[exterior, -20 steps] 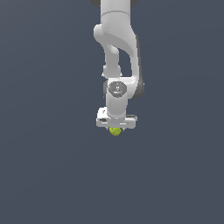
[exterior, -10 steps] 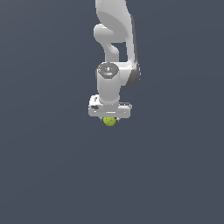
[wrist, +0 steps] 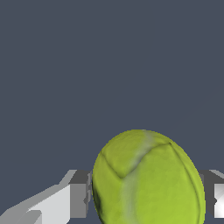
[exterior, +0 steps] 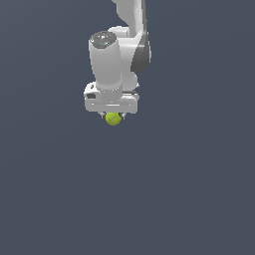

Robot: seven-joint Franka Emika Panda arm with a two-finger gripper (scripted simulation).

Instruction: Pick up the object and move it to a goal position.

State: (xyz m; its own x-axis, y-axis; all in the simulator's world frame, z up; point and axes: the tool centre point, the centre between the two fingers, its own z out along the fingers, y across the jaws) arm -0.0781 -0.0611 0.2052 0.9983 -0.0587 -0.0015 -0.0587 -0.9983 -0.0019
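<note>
The object is a small yellow-green ball (exterior: 113, 119) with pale seam lines, held just under the white gripper (exterior: 113, 116) in the exterior view. The gripper is shut on it, and the hand hides the ball's upper part. In the wrist view the ball (wrist: 148, 179) fills the space between the two grey fingers (wrist: 78, 193), which press on it from either side. The white arm reaches down from the top of the exterior view.
A plain dark grey surface (exterior: 189, 189) fills both views, and no other object or edge shows.
The arm has carried the ball upward and a little toward the exterior view's left. The hand now looks larger in that view. The grip on the ball is unchanged.
</note>
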